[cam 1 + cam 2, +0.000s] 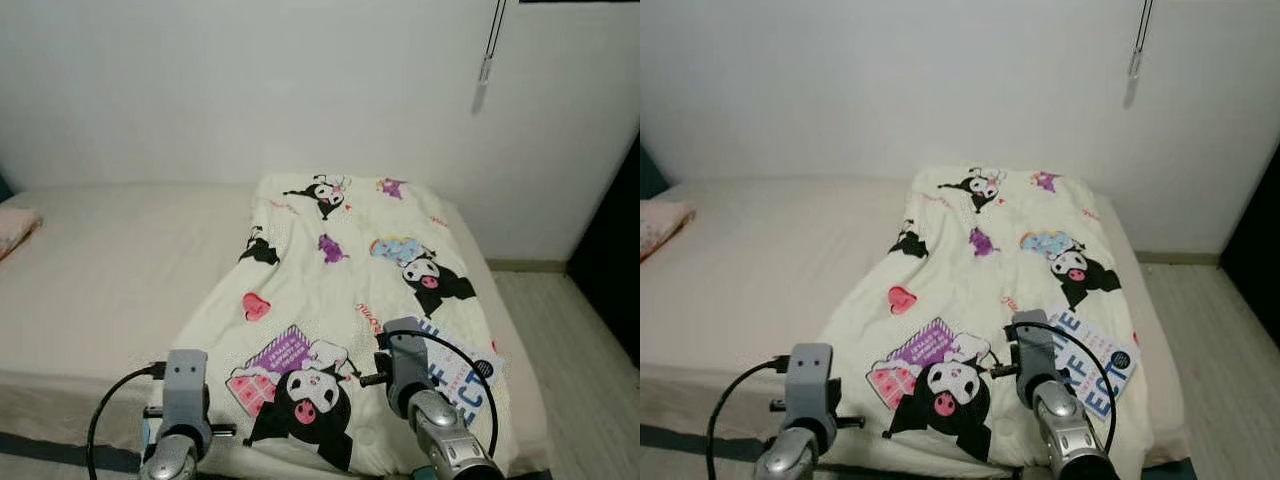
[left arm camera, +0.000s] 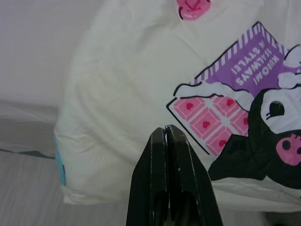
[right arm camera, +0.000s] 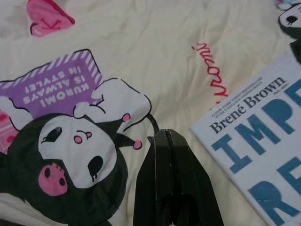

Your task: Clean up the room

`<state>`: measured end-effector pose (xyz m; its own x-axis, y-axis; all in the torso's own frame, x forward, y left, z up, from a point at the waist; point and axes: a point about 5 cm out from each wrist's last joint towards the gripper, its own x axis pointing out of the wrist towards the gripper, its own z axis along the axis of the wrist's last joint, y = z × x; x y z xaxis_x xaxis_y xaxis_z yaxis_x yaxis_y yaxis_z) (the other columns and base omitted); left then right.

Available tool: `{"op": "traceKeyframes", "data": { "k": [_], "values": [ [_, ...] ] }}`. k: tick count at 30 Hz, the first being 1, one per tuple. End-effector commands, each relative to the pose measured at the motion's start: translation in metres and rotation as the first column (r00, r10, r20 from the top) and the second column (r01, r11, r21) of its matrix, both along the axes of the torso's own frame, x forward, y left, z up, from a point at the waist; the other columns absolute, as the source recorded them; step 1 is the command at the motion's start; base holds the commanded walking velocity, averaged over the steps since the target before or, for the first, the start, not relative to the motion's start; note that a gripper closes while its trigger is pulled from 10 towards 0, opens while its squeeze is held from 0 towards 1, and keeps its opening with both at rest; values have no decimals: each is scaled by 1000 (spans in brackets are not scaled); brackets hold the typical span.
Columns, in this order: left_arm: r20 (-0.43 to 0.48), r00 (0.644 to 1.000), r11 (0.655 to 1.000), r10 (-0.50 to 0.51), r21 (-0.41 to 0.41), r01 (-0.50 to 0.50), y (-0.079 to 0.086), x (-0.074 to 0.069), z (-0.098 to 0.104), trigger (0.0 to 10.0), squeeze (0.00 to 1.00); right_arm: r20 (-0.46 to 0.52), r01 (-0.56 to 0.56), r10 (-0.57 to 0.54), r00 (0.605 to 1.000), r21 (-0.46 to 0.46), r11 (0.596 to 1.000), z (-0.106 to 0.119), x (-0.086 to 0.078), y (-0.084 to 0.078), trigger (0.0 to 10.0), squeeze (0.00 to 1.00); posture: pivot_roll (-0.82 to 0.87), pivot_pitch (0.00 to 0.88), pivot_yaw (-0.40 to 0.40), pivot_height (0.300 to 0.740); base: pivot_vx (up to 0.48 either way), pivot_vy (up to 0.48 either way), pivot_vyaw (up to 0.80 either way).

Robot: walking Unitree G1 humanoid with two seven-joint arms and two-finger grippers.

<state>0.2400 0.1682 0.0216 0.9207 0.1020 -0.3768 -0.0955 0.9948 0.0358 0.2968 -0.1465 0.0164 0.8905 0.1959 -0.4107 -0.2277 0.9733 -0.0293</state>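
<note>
1. On the beige bed, a cream cartoon-print blanket lies spread flat.
2. At its near right corner rests a white book with blue lettering.
3. Left gripper, fingers pressed together, hovers over the blanket's near left edge.
4. Right gripper, fingers pressed together, hovers just left of the book.

"Brené Brown" on book

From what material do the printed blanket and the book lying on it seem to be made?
Blanket: seems a soft woven fabric, matt, cream with printed cartoon figures; it shows gentle creases and a puffy folded edge, so perhaps lightly padded.

Book: seems paper with a smooth card cover, white with blue and black print; its edge is straight and it lies flat. Whether the cover is glossy I cannot tell.
</note>
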Motion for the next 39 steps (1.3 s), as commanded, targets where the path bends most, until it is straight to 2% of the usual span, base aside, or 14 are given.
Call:
{"op": "traceKeyframes", "data": {
  "k": [1,8,15,19,34,36,37,38,39],
  "values": [
    [-6,1000,1000,-14,26,14,3,-1,0,10000,0,3,-13,13,1000,1,1000,-1,-1,4,10000,0,-73,3,16,617,0,0,0],
    [-4,997,997,-72,24,72,-1,0,1,10000,0,-8,-12,12,1000,10,1000,-4,-4,5,10000,0,-74,2,19,617,0,0,0],
    [-13,994,994,-107,29,107,-3,-1,1,10000,0,-25,-11,11,1000,10,1000,-8,-10,4,10000,0,-75,7,24,592,0,0,0],
    [-20,991,991,-129,35,129,-4,-4,0,10000,0,-29,-5,5,1000,4,1000,-10,-12,3,10000,0,-74,9,25,592,0,0,0],
    [-31,987,987,-155,28,156,-6,-6,-1,10000,0,-30,1,-1,1000,3,1000,-10,-13,2,10000,0,-73,17,25,592,0,0,0],
    [-26,984,983,-177,35,178,-7,-6,0,10000,0,-56,17,-23,998,-99,995,-15,-14,-6,10000,0,-71,24,27,592,0,0,0],
    [-26,984,983,-177,35,178,-7,-6,0,10000,0,-56,17,-23,998,-99,995,-15,-14,-6,10000,0,-71,24,27,592,0,0,0],
    [-17,982,982,-186,28,186,-8,-6,1,10000,0,-65,36,-48,997,-177,983,-17,-14,-13,10000,82,-70,30,26,592,0,0,0],
    [-17,982,982,-186,28,186,-8,-6,1,10000,0,-65,36,-48,997,-177,983,-17,-14,-13,10000,82,-70,30,26,592,0,0,0]
  ]
}}
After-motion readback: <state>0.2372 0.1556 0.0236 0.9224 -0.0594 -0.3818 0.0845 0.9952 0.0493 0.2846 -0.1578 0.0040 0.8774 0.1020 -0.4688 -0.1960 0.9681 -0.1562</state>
